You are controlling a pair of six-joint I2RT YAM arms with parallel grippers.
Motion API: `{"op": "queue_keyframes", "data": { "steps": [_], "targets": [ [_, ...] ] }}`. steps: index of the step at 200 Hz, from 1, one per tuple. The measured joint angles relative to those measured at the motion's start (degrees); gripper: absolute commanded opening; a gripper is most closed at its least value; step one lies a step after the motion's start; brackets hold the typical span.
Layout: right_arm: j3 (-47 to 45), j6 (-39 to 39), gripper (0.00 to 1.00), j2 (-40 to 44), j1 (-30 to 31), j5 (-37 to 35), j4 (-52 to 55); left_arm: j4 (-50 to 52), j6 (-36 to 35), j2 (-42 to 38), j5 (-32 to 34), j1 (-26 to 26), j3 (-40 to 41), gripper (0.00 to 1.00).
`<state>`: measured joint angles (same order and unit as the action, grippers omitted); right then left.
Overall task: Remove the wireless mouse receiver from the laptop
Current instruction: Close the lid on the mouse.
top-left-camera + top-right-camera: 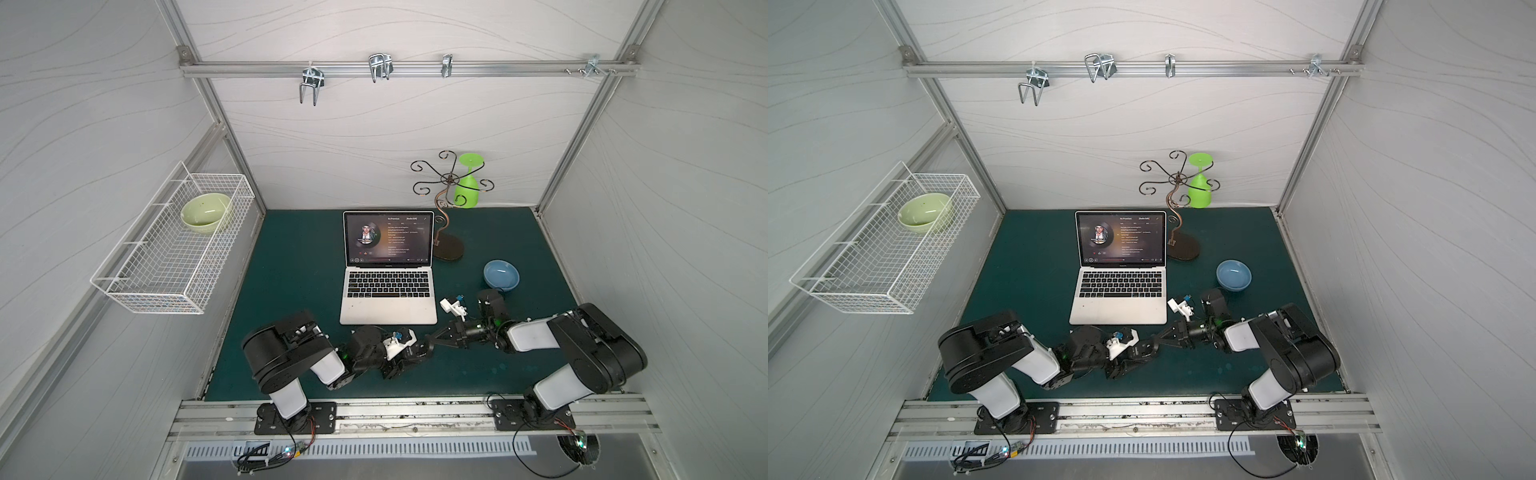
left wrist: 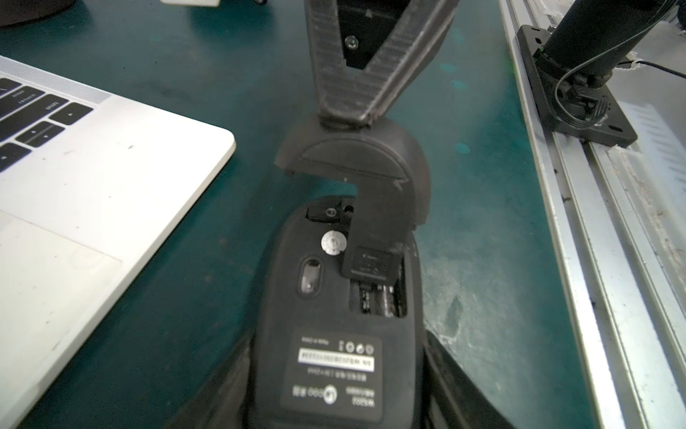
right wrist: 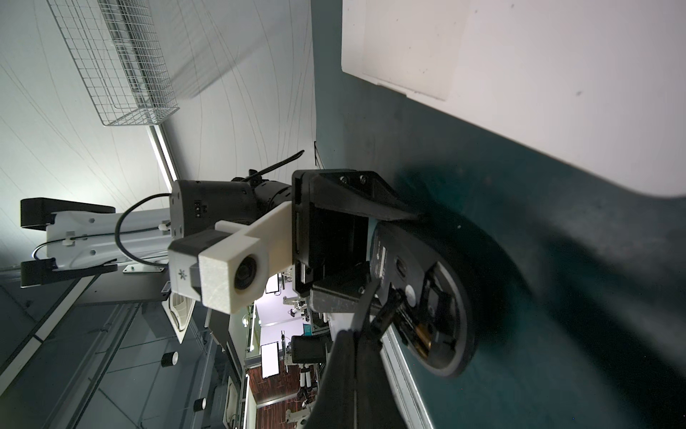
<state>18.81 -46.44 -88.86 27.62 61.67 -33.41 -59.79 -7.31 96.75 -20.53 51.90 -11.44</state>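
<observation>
Left wrist view, with both top views for placement. Left tool (image 2: 339,349) is clamping the black computer mouse (image 2: 334,301) across its width, belly turned up, so that the label and the optical window are facing the camera. Right tool (image 2: 345,119), tips together, is pinching the rounded end of the detached battery cover (image 2: 371,163). The cover's narrow tongue is overlapping the open battery bay (image 2: 378,297) without being seated. Mouse and both tools are meeting just off the front right corner of the laptop (image 1: 388,307), which is standing open at the middle of the worktop (image 1: 291,270), screen toward the rear edge.

Wireless mouse receiver (image 2: 326,212): judged, with some uncertainty, to be the small dark block lying in a recess at the end of the mouse's belly nearer the right tool. It is showing as a squat, matte black rectangle bearing a faint round mark, its long axis running across the mouse rather than along it. No stub is showing on either side edge of the laptop in both top views, though so small a part could be escaping them.

Governing relation: the block is lying just beyond the right tool's tips, toward the left tool, under the arch of the raised cover and beside its tongue. Right arm is the nearer; left arm is serving as the fixture. Judgement: extraction from the laptop appears complete. The next move is turning on sliding the cover along the mouse's long axis, closing recess and bay without dislodging the block.
</observation>
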Motion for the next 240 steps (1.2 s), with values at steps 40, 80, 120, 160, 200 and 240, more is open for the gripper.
{"op": "queue_keyframes", "data": {
  "steps": [40,80,120,160,200,240],
  "targets": [
    [0.79,2.58,0.13,0.35,0.0,-0.28,3.34,-0.13,-0.15,0.11,0.02,0.0,0.0,0.1],
    [0.79,4.48,0.21,0.68,0.0,-2.86,7.82,-0.17,-0.15,0.11,0.07,0.0,0.0,0.09],
    [0.76,5.27,0.33,1.81,0.0,-4.09,10.67,-0.17,-0.13,0.11,0.09,0.0,0.0,0.09],
    [1.46,7.04,0.46,4.63,0.48,-5.51,15.15,-0.17,-0.13,0.11,0.11,0.0,0.0,0.09],
    [3.76,9.9,0.56,4.9,3.06,-8.15,20.59,-0.17,-0.13,0.11,0.11,0.0,0.0,0.08],
    [7.87,12.59,0.65,5.29,6.62,-12.41,28.02,-0.59,-0.13,0.04,0.31,-0.09,0.39,0.08]
  ]
}}
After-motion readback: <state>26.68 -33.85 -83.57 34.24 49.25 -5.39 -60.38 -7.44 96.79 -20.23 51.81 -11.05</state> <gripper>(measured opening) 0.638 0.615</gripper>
